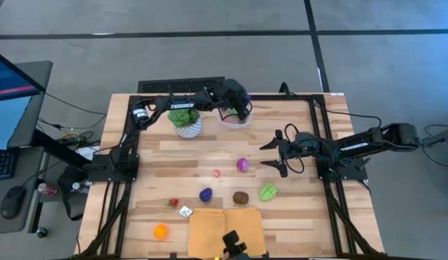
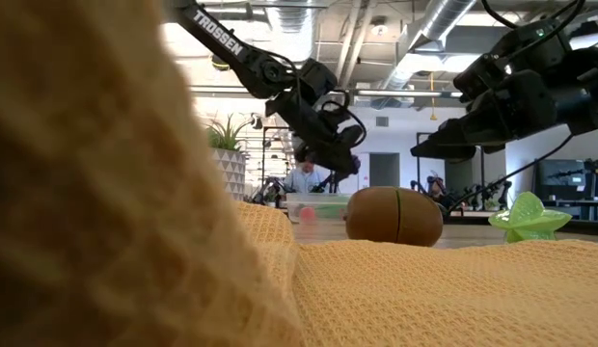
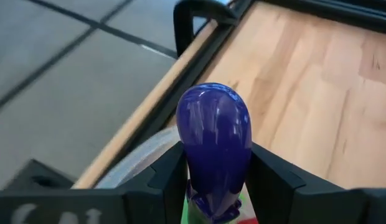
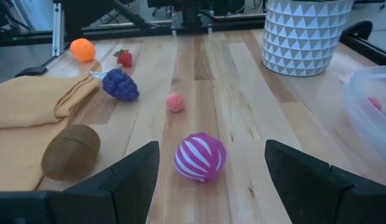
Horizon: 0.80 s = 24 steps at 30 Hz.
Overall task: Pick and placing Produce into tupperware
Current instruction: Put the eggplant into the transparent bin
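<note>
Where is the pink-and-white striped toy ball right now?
In the high view, the pink-and-white striped toy ball lies mid-table, between the small pink round toy and the open right gripper.

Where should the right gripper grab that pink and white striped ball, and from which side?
Across its widest middle, coming straight down from above. The striped ball is round, sits free on bare wood with nothing touching it, and lies just in front of the open fingers of the right gripper. A grip off the middle would probably squeeze it out.
</note>
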Available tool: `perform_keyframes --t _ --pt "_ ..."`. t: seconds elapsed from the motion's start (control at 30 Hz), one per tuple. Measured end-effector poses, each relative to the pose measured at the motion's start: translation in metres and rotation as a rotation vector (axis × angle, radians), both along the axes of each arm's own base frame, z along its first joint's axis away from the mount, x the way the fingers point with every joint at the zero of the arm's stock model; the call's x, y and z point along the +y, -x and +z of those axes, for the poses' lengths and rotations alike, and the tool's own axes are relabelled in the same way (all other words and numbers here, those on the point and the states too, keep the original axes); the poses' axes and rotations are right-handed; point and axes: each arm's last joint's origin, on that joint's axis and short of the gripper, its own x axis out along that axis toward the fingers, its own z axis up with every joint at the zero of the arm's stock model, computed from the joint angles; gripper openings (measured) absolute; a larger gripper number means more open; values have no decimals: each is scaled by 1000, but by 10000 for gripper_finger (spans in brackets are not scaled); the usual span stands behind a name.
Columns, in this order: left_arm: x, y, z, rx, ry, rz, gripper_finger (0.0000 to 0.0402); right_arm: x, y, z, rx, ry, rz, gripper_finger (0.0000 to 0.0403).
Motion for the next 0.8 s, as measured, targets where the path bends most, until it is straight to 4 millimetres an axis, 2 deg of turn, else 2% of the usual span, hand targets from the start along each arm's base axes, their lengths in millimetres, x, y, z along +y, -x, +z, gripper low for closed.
perform_keyframes --t 0.1,0.47,0.8 --pt "1 1 -8 29 30 -3 127 0 0 0 0 -5 -3 315" --pt "-4 4 -13 70 108 -86 126 0 0 0 0 -5 -3 315" --pt "-5 4 -14 83 95 -128 157 0 0 0 0 -6 -3 315"
